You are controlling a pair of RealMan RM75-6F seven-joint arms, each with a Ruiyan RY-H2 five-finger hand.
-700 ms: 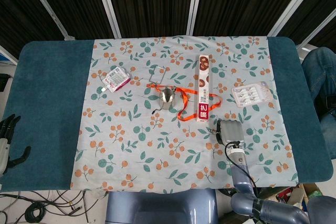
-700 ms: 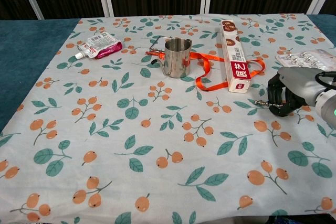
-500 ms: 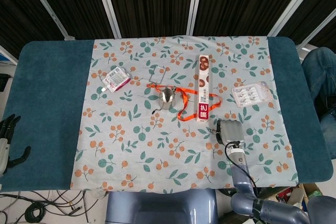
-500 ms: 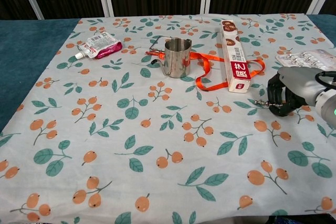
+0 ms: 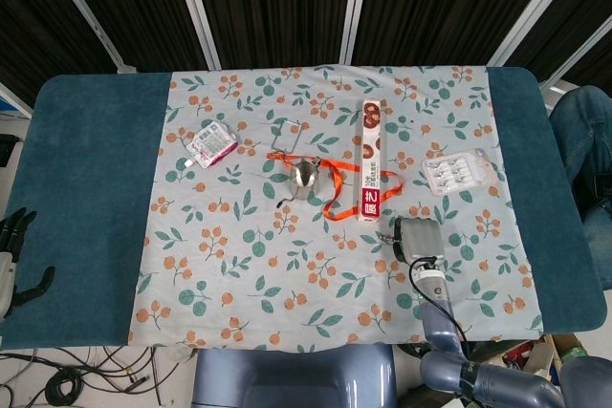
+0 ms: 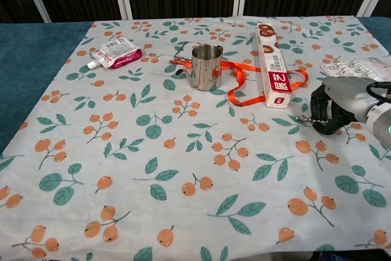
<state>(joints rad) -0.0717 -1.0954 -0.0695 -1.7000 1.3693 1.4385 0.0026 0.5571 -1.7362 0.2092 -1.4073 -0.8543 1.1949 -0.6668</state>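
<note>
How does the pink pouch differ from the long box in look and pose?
The pouch is short, soft and pink with a white spout; the box is long, stiff, white and red. The pouch lies alone at the left; the box lies across an orange strap, nearest the right hand. Both lie flat on the cloth.

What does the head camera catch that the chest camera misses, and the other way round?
Only the head view shows the left hand at the table's far left edge, the blue table on both sides of the cloth, and someone's knee in jeans at the right. Only the chest view shows the cup from the side, standing upright, and the right hand's curled fingers. Both share the right hand, the long box, orange strap, pouch, blister pack and floral cloth.
</note>
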